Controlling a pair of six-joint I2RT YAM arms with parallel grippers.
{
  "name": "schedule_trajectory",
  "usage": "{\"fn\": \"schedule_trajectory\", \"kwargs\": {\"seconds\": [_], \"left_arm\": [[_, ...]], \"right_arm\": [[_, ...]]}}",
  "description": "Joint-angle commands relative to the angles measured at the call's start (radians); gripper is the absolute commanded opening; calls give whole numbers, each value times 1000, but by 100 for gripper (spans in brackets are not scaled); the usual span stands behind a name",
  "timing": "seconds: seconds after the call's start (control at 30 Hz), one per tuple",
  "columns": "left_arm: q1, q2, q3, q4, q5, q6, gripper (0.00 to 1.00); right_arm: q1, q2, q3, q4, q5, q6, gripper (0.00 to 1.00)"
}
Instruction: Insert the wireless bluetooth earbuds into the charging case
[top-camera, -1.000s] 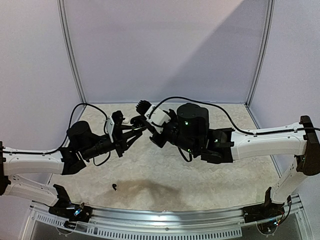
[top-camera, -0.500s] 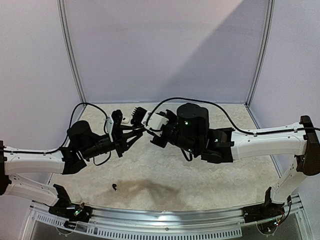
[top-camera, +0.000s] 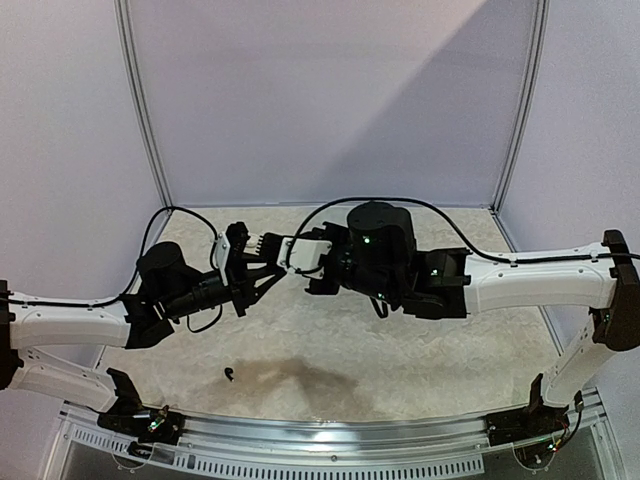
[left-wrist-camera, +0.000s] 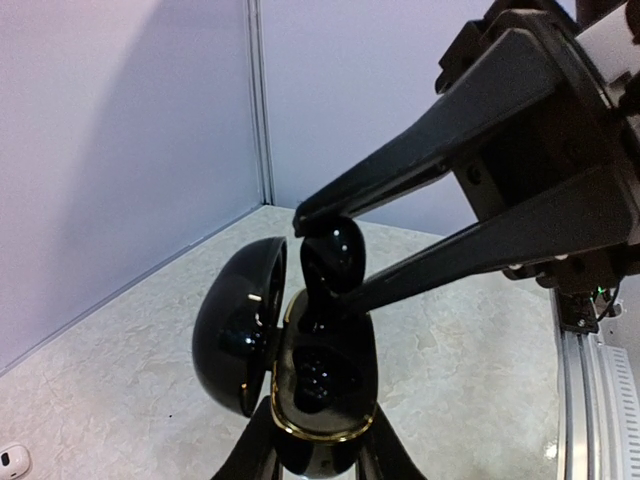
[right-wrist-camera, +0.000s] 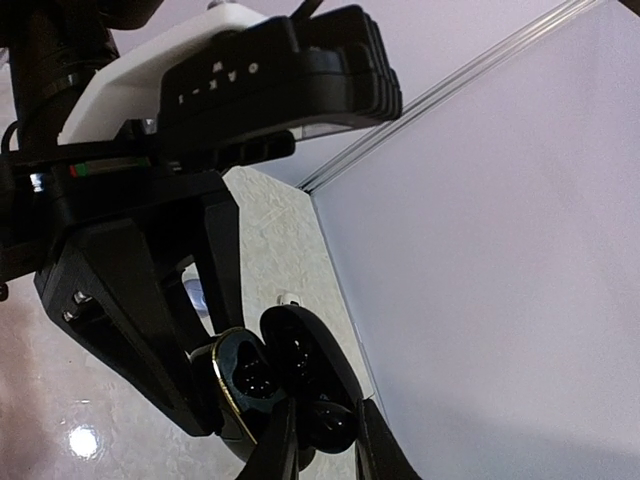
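The left fingers (left-wrist-camera: 245, 460) were clenched on the base of the black case (left-wrist-camera: 322, 395), holding it up off the counter (top-camera: 400, 350) with its lid (left-wrist-camera: 238, 335) swung open to one side. The right fingers (left-wrist-camera: 430, 165) were pinched on a black earbud (left-wrist-camera: 331, 262) that hung right over the mouth of the case, its lower end at or just inside the rim. We could not tell whether it touched the socket. We judged the step to be seating this bud. Doing it well would mean lining the stem up with the dark well below it, easing straight down along the well's axis, and letting go only once the bud sat flush, while the left side held the case steady. The lid stood just beside the bud, and the lower right finger crossed close over the rim, so any sideways drift could knock either one or tip the bud out of line. Both arms met in mid-air, so there was little room to turn the wrist. A loose earbud (top-camera: 231, 375) lay on the counter near the left arm's base, well apart from the case. A small white item (left-wrist-camera: 8, 459) sat at the edge of the left wrist view, too small to identify.
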Motion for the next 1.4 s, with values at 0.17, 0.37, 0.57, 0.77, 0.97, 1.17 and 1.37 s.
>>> {"fn": "schedule_trajectory", "kwargs": {"seconds": [0.17,0.37,0.57,0.77,0.97,1.17,1.37], "left_arm": [[15,-7,9,80,19,14,0],[16,-8,10,78,20,14,0],[19,-6,13,77,20,14,0],[21,-4,15,74,23,14,0],[23,-7,14,72,19,12,0],[24,-6,12,76,20,7,0],[24,-8,12,75,19,6,0]], "right_arm": [[-14,14,15,-142,-14,-80,5],[-14,26,22,-129,3,-76,12],[-14,43,44,-147,24,-66,16],[-14,53,62,-155,29,-51,19],[-14,55,65,-158,36,-29,22],[-14,62,85,-158,24,-20,21],[-14,68,106,-194,12,-3,21]]}}
